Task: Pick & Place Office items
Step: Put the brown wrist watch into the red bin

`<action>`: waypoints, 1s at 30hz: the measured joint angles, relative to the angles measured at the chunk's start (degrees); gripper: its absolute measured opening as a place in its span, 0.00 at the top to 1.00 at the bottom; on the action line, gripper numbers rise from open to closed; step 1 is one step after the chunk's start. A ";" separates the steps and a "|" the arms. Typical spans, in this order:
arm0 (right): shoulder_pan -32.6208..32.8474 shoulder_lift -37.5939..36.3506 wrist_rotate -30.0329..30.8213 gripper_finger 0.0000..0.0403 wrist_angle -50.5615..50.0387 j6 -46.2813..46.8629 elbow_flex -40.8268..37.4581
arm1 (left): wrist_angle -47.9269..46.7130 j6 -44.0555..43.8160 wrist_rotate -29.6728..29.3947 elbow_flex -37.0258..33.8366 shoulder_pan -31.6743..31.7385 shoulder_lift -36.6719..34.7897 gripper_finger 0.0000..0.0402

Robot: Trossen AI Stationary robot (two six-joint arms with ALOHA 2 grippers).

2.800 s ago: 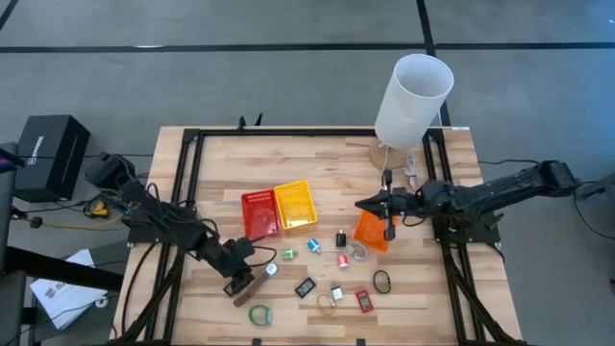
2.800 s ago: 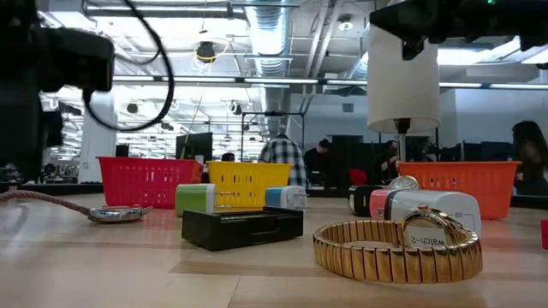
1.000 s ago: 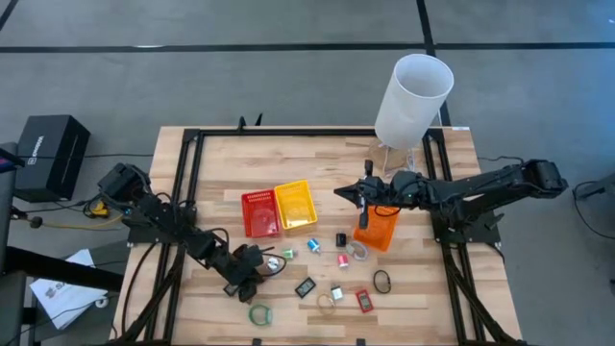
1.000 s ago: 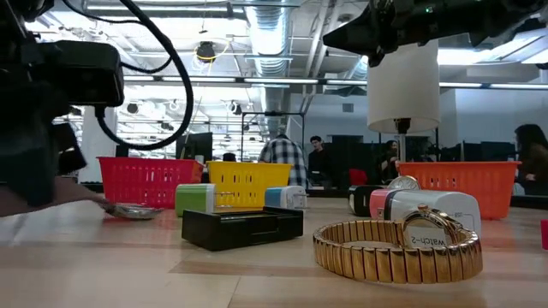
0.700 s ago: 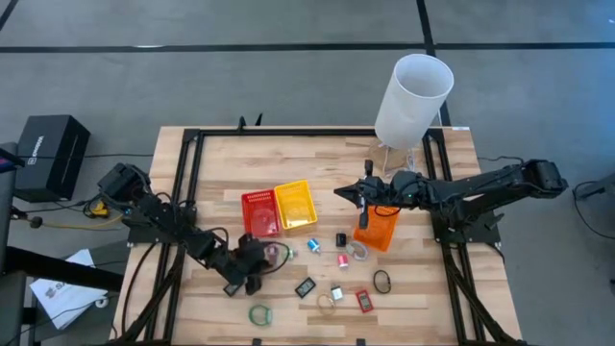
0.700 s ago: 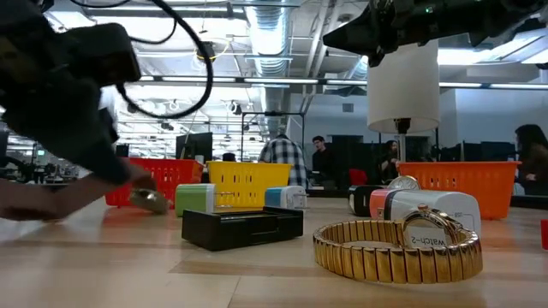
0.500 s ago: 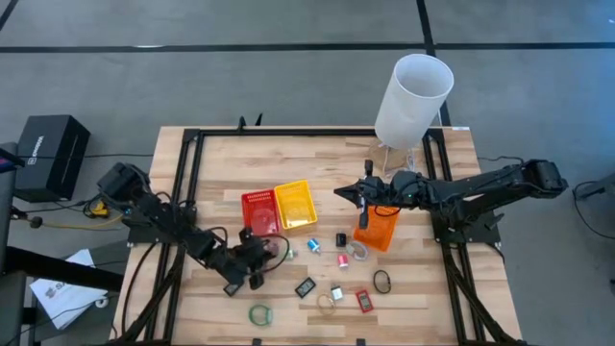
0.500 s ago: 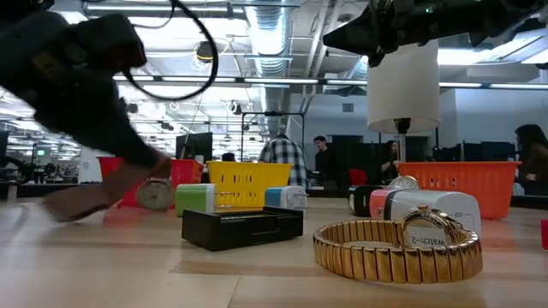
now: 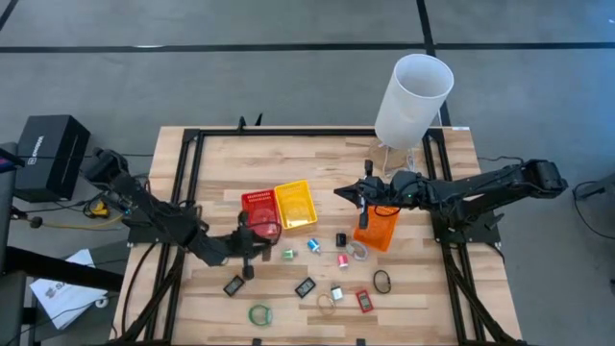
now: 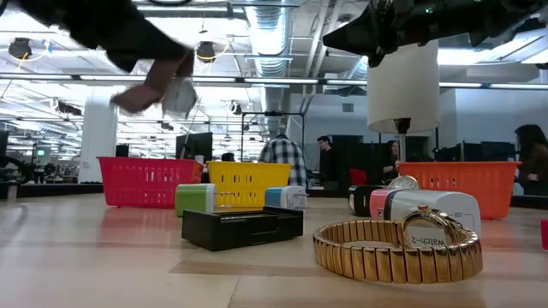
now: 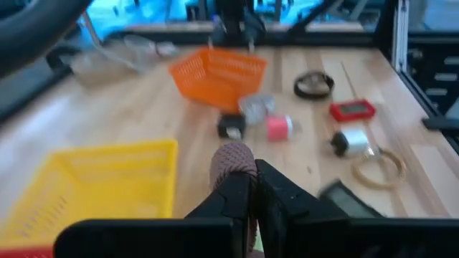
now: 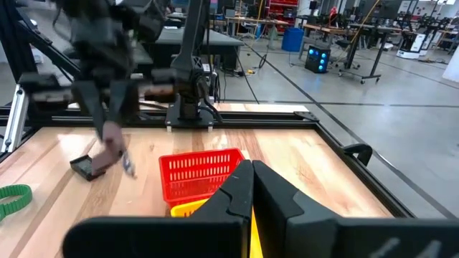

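Observation:
My left gripper (image 9: 248, 240) hangs above the table just near of the red tray (image 9: 259, 213), shut on a watch with a maroon braided strap (image 10: 141, 96) and a silver case (image 10: 180, 96). In the right wrist view the watch (image 12: 115, 150) dangles below that arm. My right gripper (image 9: 338, 192) is shut and holds nothing; it hovers above the table beside the orange tray (image 9: 375, 229). Small office items lie on the wood: a green ring (image 9: 260, 314), a black block (image 9: 233, 285), a gold band (image 10: 394, 248), a red block (image 9: 364, 302) and a black ring (image 9: 382, 282). My left gripper pinches the watch's maroon strap (image 11: 232, 163) between its two fingers; the strap's rounded end sticks out past the fingertips. The watch is lifted clear of the table, and its silver case (image 12: 128, 165) hangs below the fingers.
A yellow tray (image 9: 296, 205) stands against the red one. A tall white cylinder (image 9: 413, 99) rises on a stand at the far right. Black frame rails (image 9: 187, 183) run along both table sides. Bare wood lies at the far left.
My left gripper has gone up and toward the red tray, rolling its wrist, now shut on the strap. The watch, which lay on the table, now hangs clear of it.

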 joint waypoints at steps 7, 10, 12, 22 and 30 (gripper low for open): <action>0.00 0.02 0.00 1.00 -0.01 0.00 0.00 | -0.29 7.11 -0.24 0.00 4.03 -5.26 0.99; 0.00 0.02 0.00 1.00 0.00 0.00 0.00 | -0.40 8.17 -0.22 0.00 5.74 -5.48 0.98; 0.00 0.02 0.00 1.00 -0.01 0.00 0.00 | -1.16 8.45 -0.20 0.00 6.70 -5.26 0.97; 0.00 0.02 0.00 1.00 -0.01 0.00 0.00 | -7.38 7.91 -1.71 0.00 11.80 -1.75 0.98; 0.14 0.02 -0.02 1.00 -1.29 0.04 0.00 | -15.59 1.45 -2.78 0.00 16.43 2.60 0.99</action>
